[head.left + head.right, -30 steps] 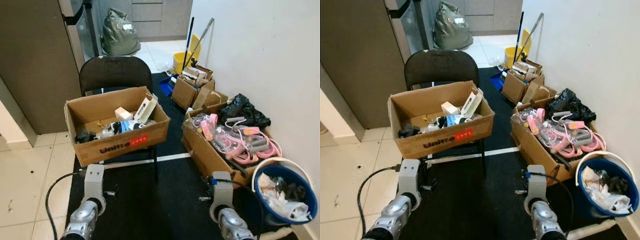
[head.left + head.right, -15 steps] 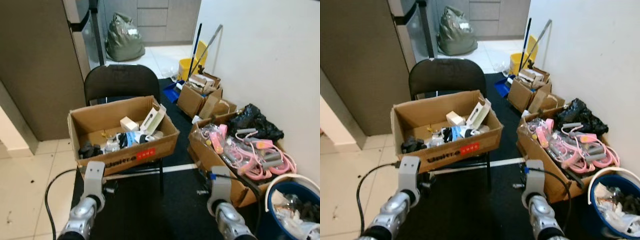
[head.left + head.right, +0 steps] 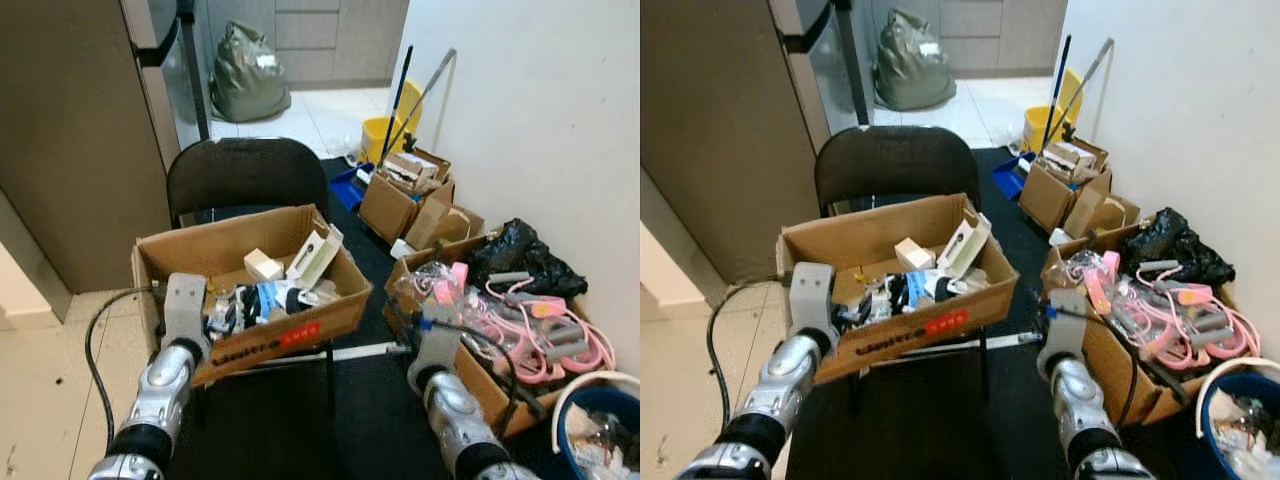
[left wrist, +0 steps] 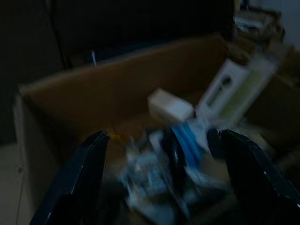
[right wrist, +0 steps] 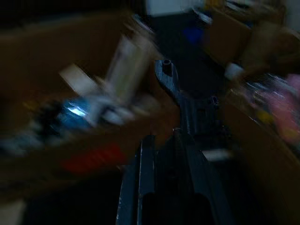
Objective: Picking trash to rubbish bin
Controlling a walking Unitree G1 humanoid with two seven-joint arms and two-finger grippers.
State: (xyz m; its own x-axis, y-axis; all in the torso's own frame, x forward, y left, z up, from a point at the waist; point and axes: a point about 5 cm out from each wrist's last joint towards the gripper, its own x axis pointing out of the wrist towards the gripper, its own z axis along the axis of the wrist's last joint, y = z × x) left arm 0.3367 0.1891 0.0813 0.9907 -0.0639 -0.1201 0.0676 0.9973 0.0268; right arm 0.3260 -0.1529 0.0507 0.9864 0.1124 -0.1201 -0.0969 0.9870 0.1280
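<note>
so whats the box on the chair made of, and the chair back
The box looks like plain brown corrugated cardboard: matte, with folded flaps and a red printed label. The chair back looks like black padded vinyl or leather with a faint sheen, though that is hard to confirm.

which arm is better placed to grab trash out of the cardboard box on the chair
Left, probably. The left gripper has its fingers spread wide and looks straight into the cardboard box at the clutter inside. The right gripper, fingers together, sits off the box's right end, nearer the box of pink items.
</note>
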